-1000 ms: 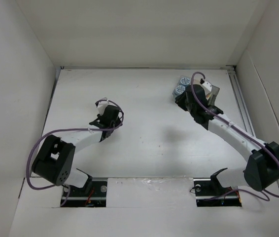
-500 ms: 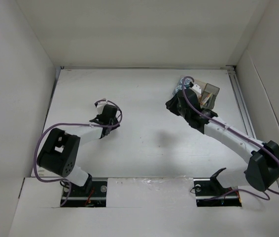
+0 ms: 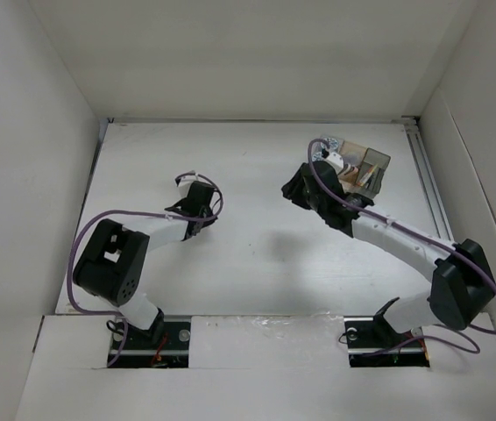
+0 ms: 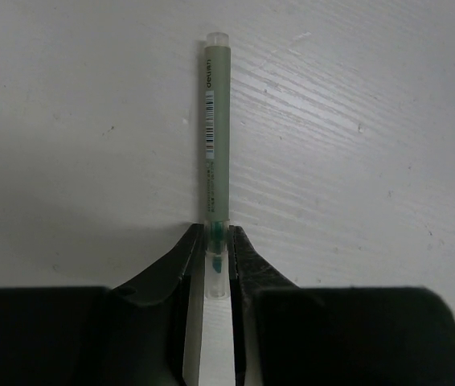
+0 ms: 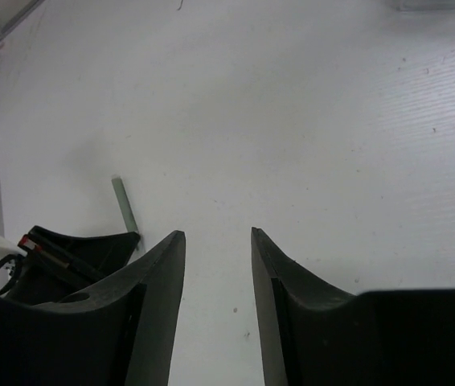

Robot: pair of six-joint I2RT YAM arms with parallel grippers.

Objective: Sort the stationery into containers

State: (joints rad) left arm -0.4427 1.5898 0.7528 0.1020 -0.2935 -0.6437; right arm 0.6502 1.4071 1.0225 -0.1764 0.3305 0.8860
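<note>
— Pen [image 4: 214,137]: where does it lie?
— Between the fingertips of my left claw [image 4: 214,241], which is pinched shut on its near end. The barrel rests flat on the table [image 4: 356,121], pointing straight ahead.
— And the right claw [image 5: 218,241]?
— Parted, holding nothing. I see the containers [image 3: 366,165] just behind it.

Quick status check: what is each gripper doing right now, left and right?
Left gripper: shut on the grey-green pen, gripping it near one end.
Right gripper: open, with nothing between its fingers.
</note>
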